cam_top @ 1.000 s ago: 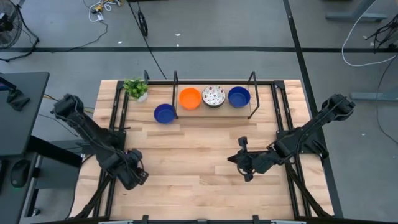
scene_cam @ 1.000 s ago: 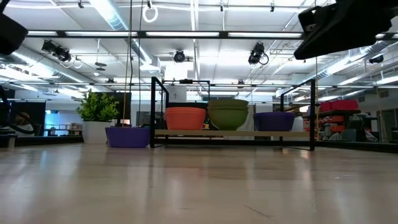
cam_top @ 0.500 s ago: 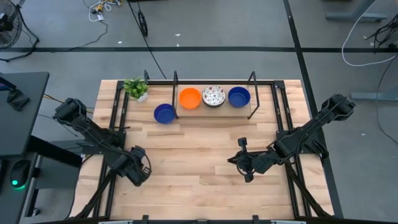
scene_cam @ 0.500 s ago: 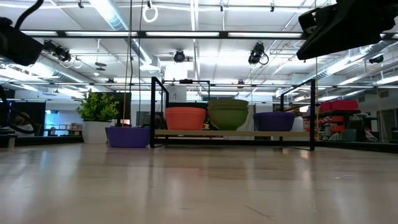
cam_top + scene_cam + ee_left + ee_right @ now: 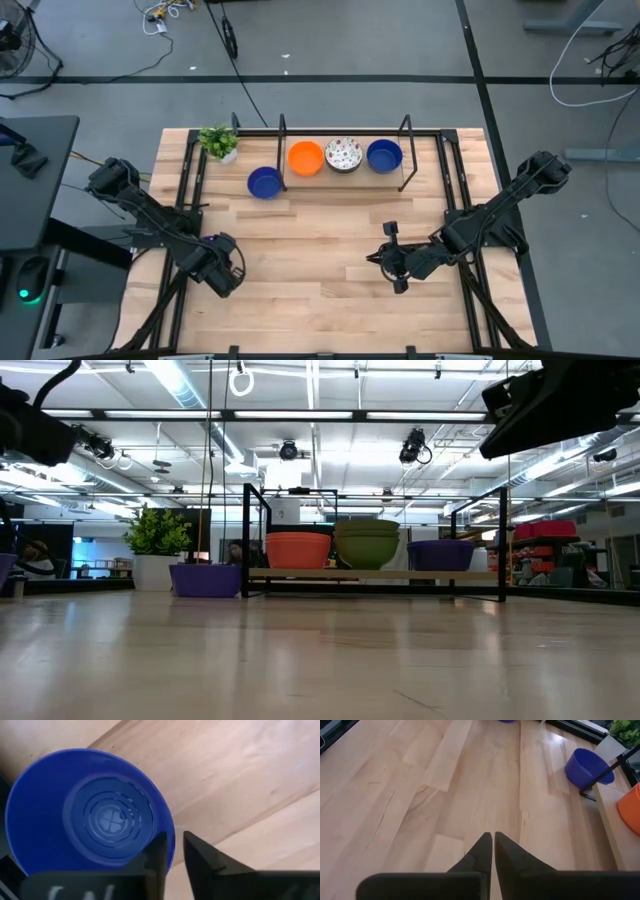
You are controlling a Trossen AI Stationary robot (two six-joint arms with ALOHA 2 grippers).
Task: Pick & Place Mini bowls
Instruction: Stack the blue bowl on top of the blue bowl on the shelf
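The mini bowls sit mostly at the black wire rack point(image 5: 345, 150) along the table's far edge: an orange bowl point(image 5: 305, 157), a white speckled bowl point(image 5: 343, 154) and a blue bowl point(image 5: 384, 154) stand in a row inside it, all with their mouths up, while a second blue bowl point(image 5: 264, 182) rests on the table point(image 5: 320, 260) just outside the rack's left end, near the potted plant point(image 5: 218, 141).

The left wrist view best shows us a further blue bowl point(image 5: 85, 815), its rim pinched between the left gripper point(image 5: 174, 851) fingers, with the hollow facing the camera; from overhead this bowl is mostly hidden under the left gripper point(image 5: 222, 270), well away from the rack near the table's left front. Being round, it has no long axis we can name.

Against the frame a second ago, the left gripper has shifted slightly toward the table's middle and its fingers have come together.

The right gripper point(image 5: 392, 256) waits in front of the rack with fingers pressed together on nothing, unmoved.
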